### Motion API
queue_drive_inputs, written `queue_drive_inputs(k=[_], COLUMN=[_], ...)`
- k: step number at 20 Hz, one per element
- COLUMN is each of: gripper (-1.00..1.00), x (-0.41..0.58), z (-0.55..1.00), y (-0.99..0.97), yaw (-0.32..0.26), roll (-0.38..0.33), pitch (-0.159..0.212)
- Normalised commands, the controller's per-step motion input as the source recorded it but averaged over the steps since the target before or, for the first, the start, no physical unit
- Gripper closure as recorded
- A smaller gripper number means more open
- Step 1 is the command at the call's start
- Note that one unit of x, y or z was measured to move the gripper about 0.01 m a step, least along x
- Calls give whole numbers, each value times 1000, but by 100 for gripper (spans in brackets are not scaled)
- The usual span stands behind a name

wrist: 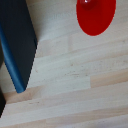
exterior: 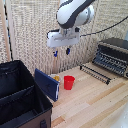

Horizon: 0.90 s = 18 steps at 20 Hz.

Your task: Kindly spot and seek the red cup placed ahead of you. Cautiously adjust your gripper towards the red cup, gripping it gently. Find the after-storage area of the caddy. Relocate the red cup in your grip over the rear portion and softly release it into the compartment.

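The red cup (exterior: 69, 82) stands upright on the wooden table, just to the exterior view's right of the blue box. In the wrist view the red cup (wrist: 95, 16) shows from above, cut off by the frame edge. My gripper (exterior: 61, 52) hangs well above the cup, slightly to the exterior view's left of it, with its two blue-tipped fingers apart and nothing between them. The fingers do not show in the wrist view. The black caddy (exterior: 20, 97) fills the exterior view's lower left, its divider splitting it into compartments.
A blue flat box (exterior: 47, 84) stands on edge between caddy and cup; it also shows in the wrist view (wrist: 17, 47). A yellow-orange object (exterior: 56, 78) lies behind it. A black toaster oven (exterior: 113, 56) with an open door sits at the exterior view's right.
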Motion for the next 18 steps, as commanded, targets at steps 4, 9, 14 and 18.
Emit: queue_drive_inputs(k=[4,9,14,18], gripper=[-100,-100,-100,-100], x=[-66,-79,-59,-1], z=[-227,-222,-265,-381], y=[-747,-706,-446,-286], yaw=[-43,-36,-18,0], roll=[42,31,6,-3], pitch=[35,16,40,57])
